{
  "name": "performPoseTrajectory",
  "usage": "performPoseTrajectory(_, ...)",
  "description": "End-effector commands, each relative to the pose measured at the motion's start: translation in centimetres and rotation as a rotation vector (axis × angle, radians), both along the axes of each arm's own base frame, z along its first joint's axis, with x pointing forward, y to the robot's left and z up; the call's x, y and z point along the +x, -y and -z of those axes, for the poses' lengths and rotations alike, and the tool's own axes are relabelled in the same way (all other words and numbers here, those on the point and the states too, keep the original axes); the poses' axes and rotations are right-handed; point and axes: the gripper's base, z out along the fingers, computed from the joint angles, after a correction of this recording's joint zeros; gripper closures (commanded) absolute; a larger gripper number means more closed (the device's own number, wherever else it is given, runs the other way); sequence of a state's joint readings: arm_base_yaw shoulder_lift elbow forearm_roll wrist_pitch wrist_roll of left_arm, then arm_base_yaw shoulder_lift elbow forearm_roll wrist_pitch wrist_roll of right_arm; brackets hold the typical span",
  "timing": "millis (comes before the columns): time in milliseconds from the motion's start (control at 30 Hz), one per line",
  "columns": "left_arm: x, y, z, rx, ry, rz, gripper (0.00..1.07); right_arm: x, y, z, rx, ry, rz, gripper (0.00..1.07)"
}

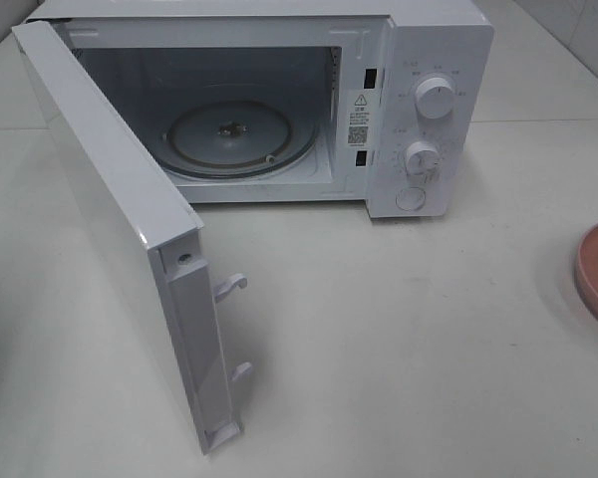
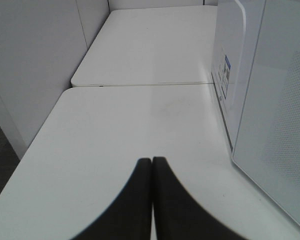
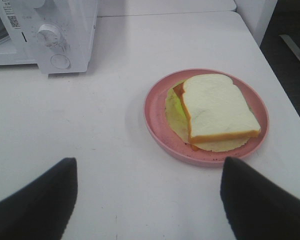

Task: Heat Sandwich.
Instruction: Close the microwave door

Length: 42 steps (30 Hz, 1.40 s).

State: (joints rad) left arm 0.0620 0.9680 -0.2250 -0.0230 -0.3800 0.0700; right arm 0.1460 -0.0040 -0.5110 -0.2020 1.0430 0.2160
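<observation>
The sandwich (image 3: 217,109), white bread over green-yellow filling, lies on a round pink plate (image 3: 157,120). In the exterior high view only the plate's edge (image 1: 593,279) shows at the far right. My right gripper (image 3: 147,195) stands open a short way before the plate, with nothing between its black fingers (image 3: 37,200). My left gripper (image 2: 152,172) is shut on nothing, over bare table beside the microwave's open door. The white microwave (image 1: 419,110) stands at the back with its door (image 1: 110,219) swung wide open and its glass turntable (image 1: 239,139) bare. Neither arm shows in the exterior high view.
The open door juts toward the table's front at the left. Two dials (image 1: 436,98) and a round button (image 1: 410,198) sit on the microwave's right panel. A second white table (image 2: 150,45) adjoins past the left gripper. The table edge drops off beyond the plate (image 3: 285,90).
</observation>
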Motion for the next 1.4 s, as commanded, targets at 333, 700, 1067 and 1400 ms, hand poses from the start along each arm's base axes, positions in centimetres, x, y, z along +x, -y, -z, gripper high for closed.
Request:
performPoseTrajectory(333,2.7,2.0,2.1,-0.067,0.047,0.232,1.06,-0.4,0.0,0.1,0.008,0.022,0.006,0.31)
performPoseTrajectory(700,4.5,6.2,3.0,-0.059,0.005,0.422,1.06,-0.4,0.0,0.1,0.008,0.022,0.006,0.31)
performPoseTrajectory(1067,5.1,10.7,3.4,-0.076,-0.005,0.496,1.06,-0.4,0.0,0.1,0.008,0.022,0.006,0.31)
performPoseTrajectory(1400,6.2,15.5,3.8,-0.047,-0.012,0.512,1.06,-0.4,0.0,0.1,0.008,0.022,0.006,0.31)
